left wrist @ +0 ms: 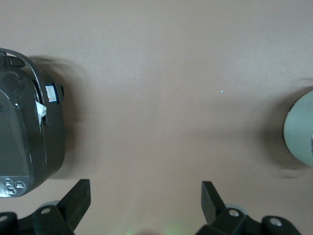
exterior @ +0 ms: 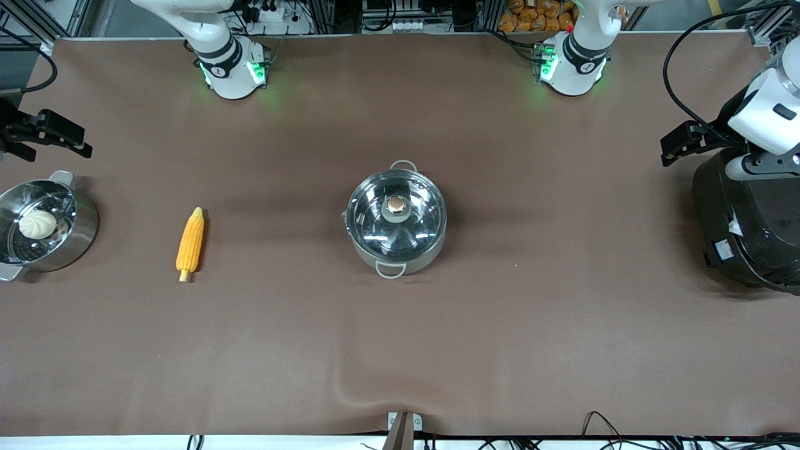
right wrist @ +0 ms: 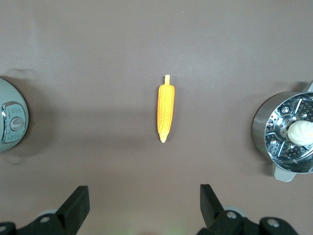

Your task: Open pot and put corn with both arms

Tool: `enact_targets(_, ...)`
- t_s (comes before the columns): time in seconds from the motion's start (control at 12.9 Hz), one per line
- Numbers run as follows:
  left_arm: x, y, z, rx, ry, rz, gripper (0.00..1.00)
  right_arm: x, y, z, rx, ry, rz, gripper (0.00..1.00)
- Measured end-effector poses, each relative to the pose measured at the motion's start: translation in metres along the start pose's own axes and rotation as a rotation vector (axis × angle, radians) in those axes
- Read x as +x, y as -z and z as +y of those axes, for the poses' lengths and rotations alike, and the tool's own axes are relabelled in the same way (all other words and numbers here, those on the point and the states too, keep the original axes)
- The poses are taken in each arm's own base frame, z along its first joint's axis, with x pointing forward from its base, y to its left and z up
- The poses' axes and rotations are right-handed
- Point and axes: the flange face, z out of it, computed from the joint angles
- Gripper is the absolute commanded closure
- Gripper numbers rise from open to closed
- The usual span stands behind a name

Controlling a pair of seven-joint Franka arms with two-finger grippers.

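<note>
Left end effector (exterior: pixel 678 145) fingers apart, empty, up beside black rice cooker (exterior: pixel 747 228). Right end effector (exterior: pixel 59 134) fingers apart, empty, up above steamer pan (exterior: pixel 75 234) holding white bun (exterior: pixel 37 224). Pot (exterior: pixel 396 220) mid-desk (exterior: pixel 400 350), lid on. Corn (exterior: pixel 190 243) flat on desk between pot and steamer pan, stalk stub toward front camera.

**No legible text**

No word, brand or number can be read. The rice cooker (exterior: pixel 750 225) carries a small red-and-white sticker and a white tag on its side, and button markings on its panel, all too small to make out. It sits under the left gripper (left wrist: pixel 145 203). The pot (exterior: pixel 396 217) shows small markings on its dial panel.
</note>
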Motion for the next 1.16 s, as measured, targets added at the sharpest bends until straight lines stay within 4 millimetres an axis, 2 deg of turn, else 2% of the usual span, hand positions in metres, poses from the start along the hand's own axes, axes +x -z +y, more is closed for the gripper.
enact_targets(0.46, 0.0, 0.004, -0.004, -0.001, 0.008, 0.008, 0.0, 0.0, -0.002, 0.0, 0.001, 0.0, -0.005, 0.0)
enact_targets(0.62, 0.001, 0.003, -0.001, -0.003, 0.002, 0.007, 0.0, 0.002, -0.011, 0.0, 0.002, 0.001, -0.02, 0.0)
enact_targets(0.7, 0.001, -0.001, 0.014, -0.007, -0.019, 0.0, 0.0, 0.004, -0.021, 0.0, 0.004, 0.001, -0.031, 0.0)
enact_targets(0.85, 0.002, -0.015, 0.063, -0.007, 0.011, -0.024, 0.0, 0.016, -0.057, 0.001, 0.005, 0.0, -0.037, 0.0)
enact_targets(1.16, 0.01, -0.047, 0.196, -0.036, 0.169, -0.007, 0.0, 0.031, -0.158, 0.004, 0.004, -0.002, -0.037, 0.0)
